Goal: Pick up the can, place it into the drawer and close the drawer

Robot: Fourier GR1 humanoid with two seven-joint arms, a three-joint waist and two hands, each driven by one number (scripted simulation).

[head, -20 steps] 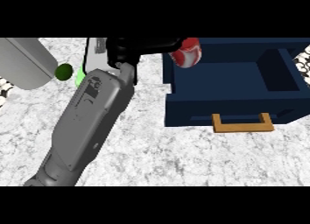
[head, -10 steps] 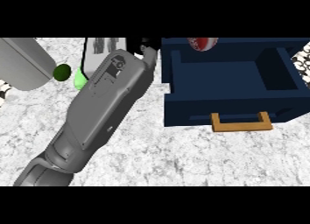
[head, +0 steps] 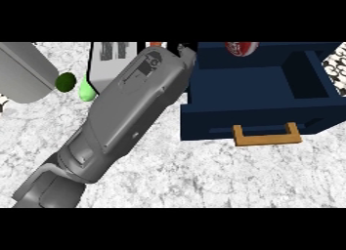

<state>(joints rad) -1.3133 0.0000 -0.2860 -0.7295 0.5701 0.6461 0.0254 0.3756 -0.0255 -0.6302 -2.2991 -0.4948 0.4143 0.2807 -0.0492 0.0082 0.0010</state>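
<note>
The red can [head: 241, 47] shows only in part at the view's top edge, over the back of the open navy drawer [head: 205, 122]. My right forearm runs from the lower left up to the drawer's left wall. Only a black sliver of my right hand [head: 182, 49] shows there, just left of the can, and the can has travelled with it. The drawer is pulled out towards me and has a wooden handle [head: 266, 134] on its front. Its inside looks bare. My left hand is out of view; a grey object [head: 17, 73] shows at the upper left.
A dark green round thing [head: 65, 82] and a light green one [head: 86, 91] lie left of my right arm. A white-and-grey object [head: 111, 58] stands behind them. Marble counter [head: 205, 176] lies in front of the drawer.
My right arm has swung to the right, and the can has moved with it from the drawer's left rim to above its back part.
</note>
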